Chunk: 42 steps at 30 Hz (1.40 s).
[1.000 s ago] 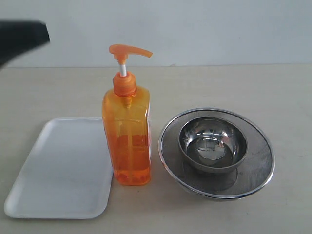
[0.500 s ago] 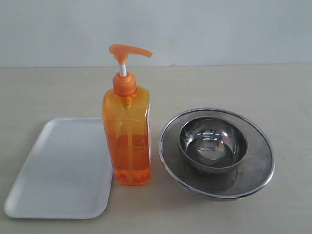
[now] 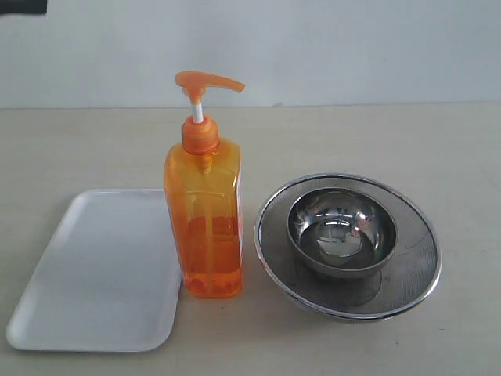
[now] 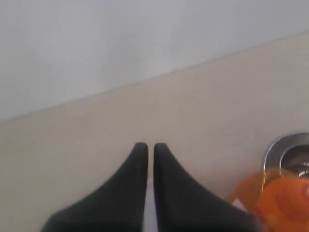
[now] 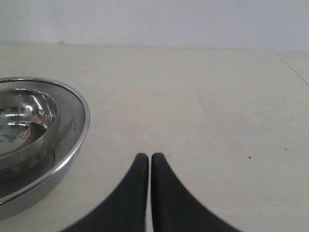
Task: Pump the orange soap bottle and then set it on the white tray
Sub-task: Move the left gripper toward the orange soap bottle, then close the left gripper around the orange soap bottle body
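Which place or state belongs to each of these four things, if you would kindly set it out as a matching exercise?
Things:
1. bottle
2. tray
3. bowl
4. left gripper

Places or states:
A. sitting inside the strainer
B. shut, holding nothing
C. upright between tray and strainer
D. white, lying flat

Pairs: 1-C, 2-D, 3-A, 4-B
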Available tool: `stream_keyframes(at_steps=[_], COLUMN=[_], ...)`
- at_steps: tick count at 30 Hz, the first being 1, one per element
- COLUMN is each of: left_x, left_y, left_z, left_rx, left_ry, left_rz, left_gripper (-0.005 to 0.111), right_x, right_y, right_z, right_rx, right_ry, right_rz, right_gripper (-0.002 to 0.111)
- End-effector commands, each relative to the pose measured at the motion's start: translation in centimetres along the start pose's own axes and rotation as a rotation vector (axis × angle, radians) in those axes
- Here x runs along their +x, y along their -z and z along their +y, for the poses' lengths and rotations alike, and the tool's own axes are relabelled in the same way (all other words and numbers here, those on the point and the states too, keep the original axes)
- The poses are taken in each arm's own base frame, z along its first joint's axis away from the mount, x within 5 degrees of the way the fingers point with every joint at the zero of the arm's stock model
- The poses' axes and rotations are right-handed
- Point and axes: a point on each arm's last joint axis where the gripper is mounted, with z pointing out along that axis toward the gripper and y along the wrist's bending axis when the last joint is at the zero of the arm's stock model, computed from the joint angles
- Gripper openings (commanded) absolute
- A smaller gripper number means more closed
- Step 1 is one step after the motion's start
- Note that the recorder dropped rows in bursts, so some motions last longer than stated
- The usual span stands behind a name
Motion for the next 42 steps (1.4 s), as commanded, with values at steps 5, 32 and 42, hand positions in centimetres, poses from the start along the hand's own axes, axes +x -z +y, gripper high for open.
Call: stream_keyframes(at_steps=[5, 32, 42], left_x=[7.8, 22.4, 21.3], left_y=[-2.0, -4.8, -5.1], left_z=[-4.2, -12.1, -12.6], left_rx=[0.199, 0.375, 0.390], left_ry=[-0.011, -0.080, 0.051], left_rz=[0.209, -0.088, -0.110], left_gripper=[0.005, 0.005, 0.075], right_x=[-0.1, -0.1, -0.1], right_y=[0.0, 0.0, 0.0], right_z=[0.0, 0.0, 0.0], right_rx=[0.006, 0.006, 0.006], right_ry=[0.005, 0.005, 0.005], right_rz=[-0.017, -0.017, -0.017], right_gripper=[0.000, 0.000, 0.000])
